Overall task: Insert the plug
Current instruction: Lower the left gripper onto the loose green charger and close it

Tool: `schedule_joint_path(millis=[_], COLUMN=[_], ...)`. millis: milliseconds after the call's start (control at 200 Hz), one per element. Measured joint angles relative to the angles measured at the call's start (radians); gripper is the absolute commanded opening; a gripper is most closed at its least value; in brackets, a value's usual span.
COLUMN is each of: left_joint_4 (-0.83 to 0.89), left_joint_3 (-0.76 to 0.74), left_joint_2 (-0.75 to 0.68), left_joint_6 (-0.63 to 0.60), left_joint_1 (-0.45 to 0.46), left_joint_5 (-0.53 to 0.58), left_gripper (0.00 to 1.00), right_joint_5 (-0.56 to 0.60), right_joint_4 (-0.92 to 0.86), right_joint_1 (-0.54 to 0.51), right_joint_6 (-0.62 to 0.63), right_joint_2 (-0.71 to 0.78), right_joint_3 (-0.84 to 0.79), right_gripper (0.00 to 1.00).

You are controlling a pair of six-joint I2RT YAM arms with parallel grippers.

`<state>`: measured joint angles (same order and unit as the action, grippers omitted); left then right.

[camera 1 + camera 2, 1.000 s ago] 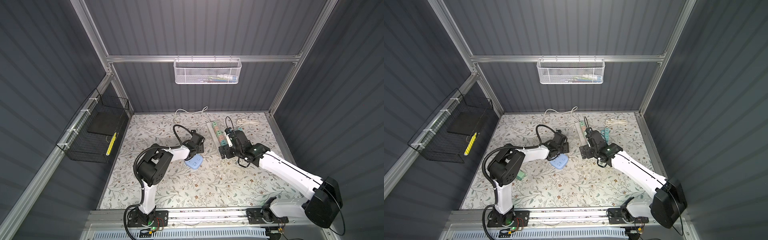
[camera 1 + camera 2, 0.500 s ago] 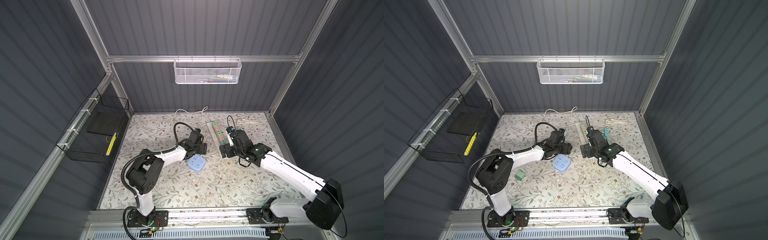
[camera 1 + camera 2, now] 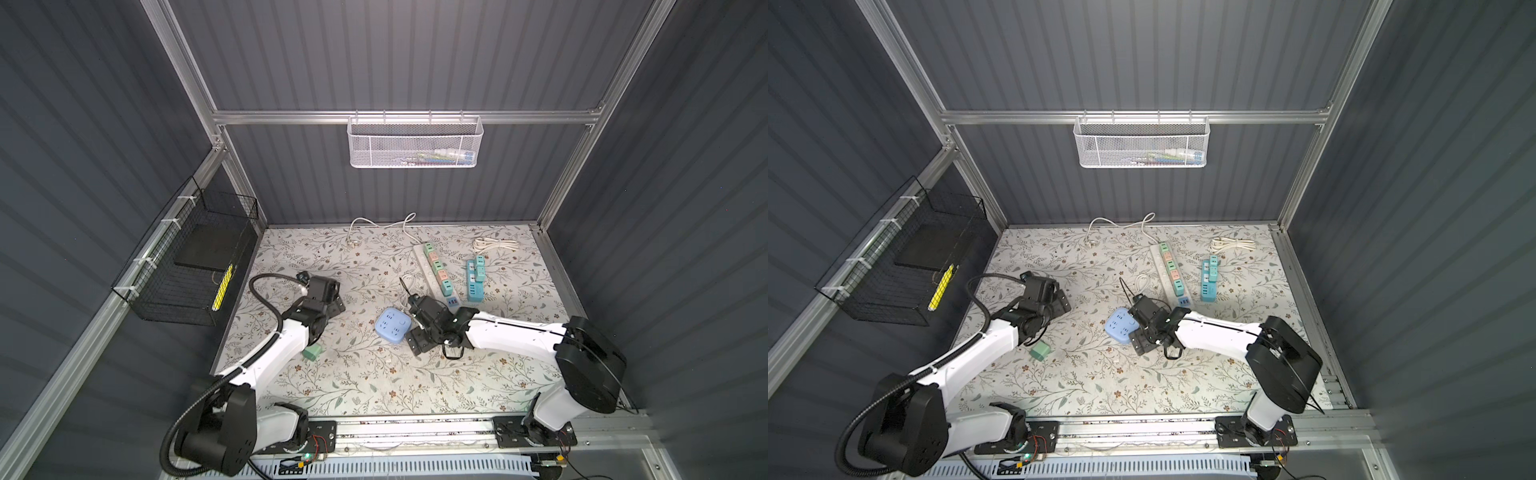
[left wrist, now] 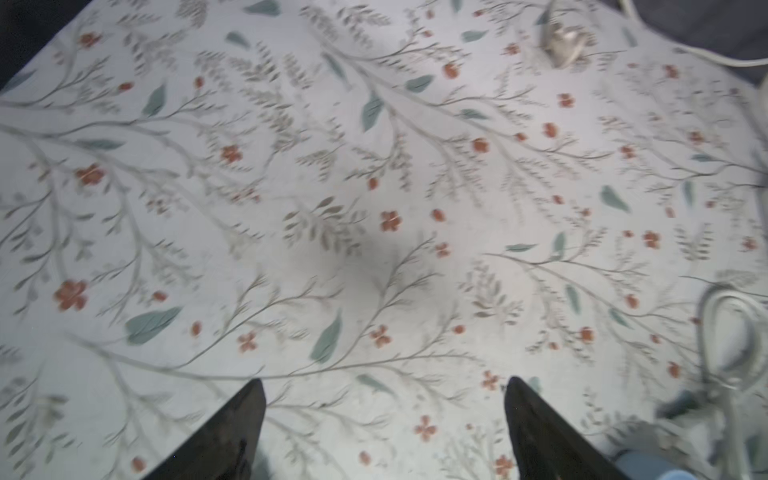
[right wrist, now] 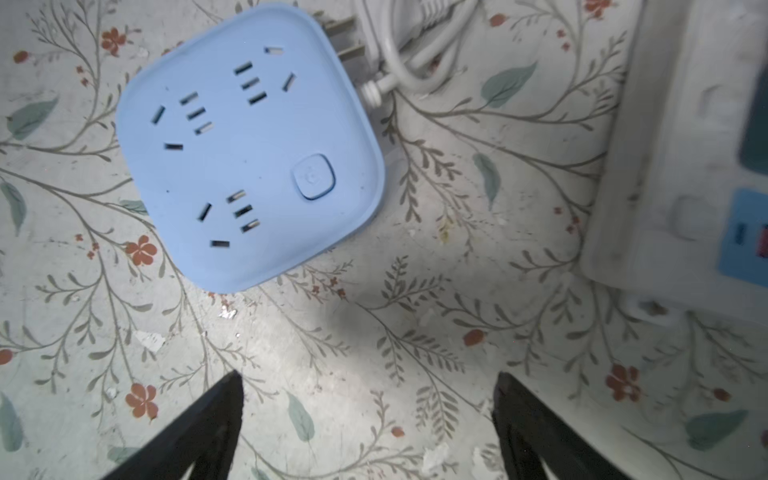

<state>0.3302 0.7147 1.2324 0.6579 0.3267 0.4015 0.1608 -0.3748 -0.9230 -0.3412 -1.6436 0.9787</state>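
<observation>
The plug is the white one beside a blue square block (image 3: 392, 326) (image 3: 1120, 326) lying flat on the floral mat, socket face up. In the right wrist view the white plug shows two metal prongs (image 5: 344, 38) on the block's far side. My right gripper (image 3: 415, 328) (image 3: 1139, 328) (image 5: 370, 382) is open and empty just right of the block, fingertips short of it. The white power strip (image 3: 435, 269) (image 3: 1170, 270) (image 5: 665, 166) with coloured sockets lies behind. My left gripper (image 3: 334, 305) (image 3: 1061, 303) (image 4: 384, 386) is open and empty over bare mat, well left of the block.
A teal socket strip (image 3: 475, 279) (image 3: 1209, 279) lies right of the white strip, with a coiled white cord (image 3: 494, 244) behind it. A white cable loop (image 3: 409, 277) (image 5: 419, 54) touches the block's far side. A small green cube (image 3: 311, 352) (image 3: 1040, 351) sits by the left arm.
My left gripper opened, let go of the white plug and drew back to the left. The block now lies flat. My right gripper moved from the power strip forward to the block.
</observation>
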Motion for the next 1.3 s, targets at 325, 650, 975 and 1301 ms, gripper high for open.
schedule_joint_path(millis=[325, 650, 975, 1301], left_joint_4=[0.05, 0.072, 0.096, 0.114], left_joint_3=[-0.063, -0.083, -0.105, -0.142], left_joint_2=[-0.026, -0.008, 0.026, 0.022], left_joint_6=[0.069, 0.079, 0.077, 0.104], left_joint_1=[-0.067, -0.067, -0.067, -0.051], left_joint_5=[-0.009, -0.056, -0.108, -0.175], left_gripper=[0.94, 0.9, 0.9, 0.84], right_joint_5=[0.011, -0.055, -0.038, 0.02], right_joint_4=[0.047, 0.076, 0.053, 0.035], right_joint_1=[-0.006, -0.012, -0.011, 0.041], right_joint_6=[0.008, 0.006, 0.012, 0.029], right_joint_2=[-0.166, -0.197, 0.027, 0.193], right_joint_3=[0.135, 0.214, 0.178, 0.096], right_gripper=[0.94, 0.96, 0.99, 0.99])
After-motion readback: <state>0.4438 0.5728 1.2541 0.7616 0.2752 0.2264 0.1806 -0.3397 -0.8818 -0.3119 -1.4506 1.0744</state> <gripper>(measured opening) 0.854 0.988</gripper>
